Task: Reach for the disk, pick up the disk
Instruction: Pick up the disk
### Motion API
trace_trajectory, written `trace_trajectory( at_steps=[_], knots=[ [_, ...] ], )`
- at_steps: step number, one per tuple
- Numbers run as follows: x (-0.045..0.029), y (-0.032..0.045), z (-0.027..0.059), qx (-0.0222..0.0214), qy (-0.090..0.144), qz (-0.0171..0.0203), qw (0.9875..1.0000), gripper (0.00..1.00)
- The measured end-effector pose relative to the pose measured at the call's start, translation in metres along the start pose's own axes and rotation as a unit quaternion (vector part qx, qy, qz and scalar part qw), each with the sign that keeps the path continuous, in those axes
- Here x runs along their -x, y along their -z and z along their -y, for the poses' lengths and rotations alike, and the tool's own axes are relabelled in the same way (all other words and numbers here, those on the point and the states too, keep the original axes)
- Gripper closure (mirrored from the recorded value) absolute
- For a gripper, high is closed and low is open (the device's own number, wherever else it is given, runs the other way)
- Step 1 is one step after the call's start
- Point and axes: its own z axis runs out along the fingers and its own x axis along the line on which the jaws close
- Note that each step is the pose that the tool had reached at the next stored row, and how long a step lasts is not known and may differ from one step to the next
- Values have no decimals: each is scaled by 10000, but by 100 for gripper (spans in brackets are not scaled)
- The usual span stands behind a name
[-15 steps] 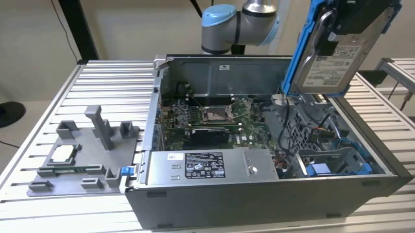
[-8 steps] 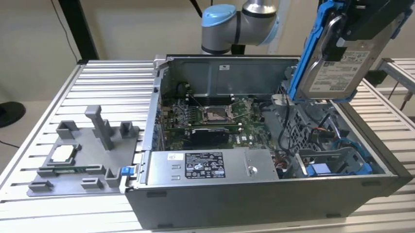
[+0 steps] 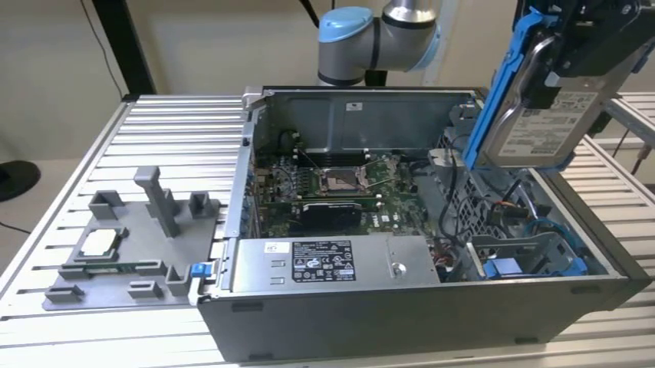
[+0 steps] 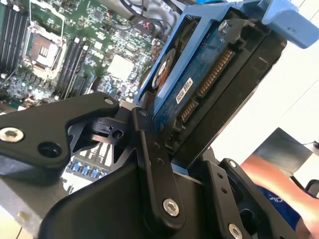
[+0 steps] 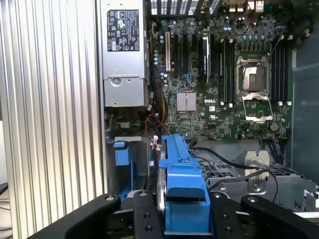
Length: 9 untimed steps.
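Silver metal, flat and rectangular, with a white printed label and a blue plastic bracket along its edges: the disk (image 3: 542, 126), held on edge in the air above the open computer case (image 3: 409, 322), over the side at the exterior view's right and clear of the case's rim. The black gripper (image 3: 588, 42) grasps it from above, jaws clenched on the disk's upper end. In the second wrist view the black fingers (image 4: 157, 164) press against the disk (image 4: 209, 94), whose blue circuit-board face and connector edge are turned to the camera. In the first wrist view the blue bracket (image 5: 182, 189) stands upright between the two jaws, with the green motherboard (image 5: 224, 84) beyond it. Grey power supply box with white sticker (image 3: 322, 264): seated along the near wall of the case. Blue-lined drive bay (image 3: 522, 261): in the case's corner below the disk. Grey moulded fixture tray (image 3: 133, 245): on the ribbed metal surface (image 3: 174, 130), beside the case at the exterior view's left, carrying a small square silver chip (image 3: 100, 243).
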Motion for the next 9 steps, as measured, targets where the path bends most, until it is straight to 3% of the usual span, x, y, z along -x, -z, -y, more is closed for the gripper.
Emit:
trace_trajectory(
  at_steps=[9],
  knots=[
    [-107,-62,85,0,0,0,10000,100]
  ],
)
